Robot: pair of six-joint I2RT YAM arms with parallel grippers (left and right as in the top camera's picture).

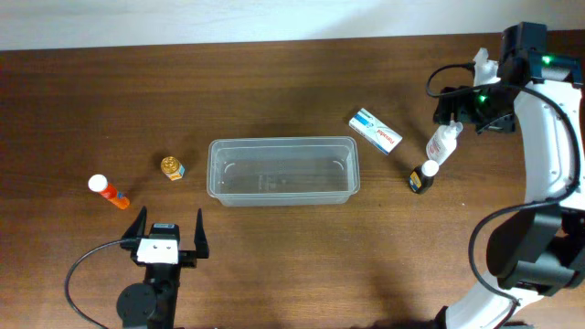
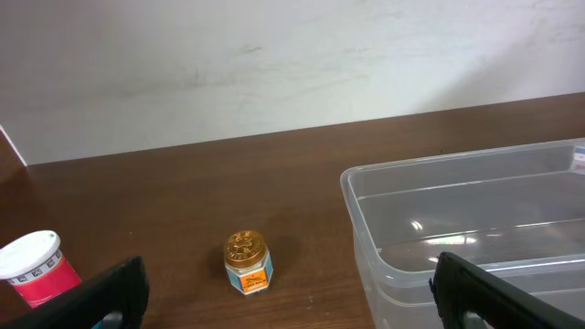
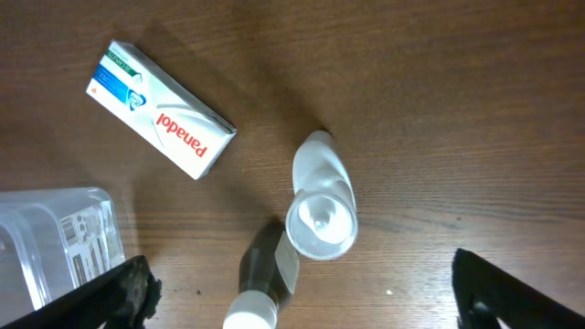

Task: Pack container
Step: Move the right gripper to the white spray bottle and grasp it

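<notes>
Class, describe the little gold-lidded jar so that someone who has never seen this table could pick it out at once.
Find the clear plastic container in the middle of the wooden table. Just beyond its left short end, apart from it, stands a small jar. Its gold lid and pale blue label set it apart from the white-capped orange bottle further left.

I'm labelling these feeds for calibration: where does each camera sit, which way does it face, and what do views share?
Overhead: above the table, facing straight down; container central, left gripper at bottom left, right arm on the right.
Left wrist: low over the table, facing level towards the wall; gold-lidded jar, container end, left gripper's fingers, open, at bottom.
Right wrist: raised, facing down; Panadol box, white bottle, right gripper's fingers, open, at bottom corners.
Shared: all three show the container; overhead and right wrist, the box.
</notes>
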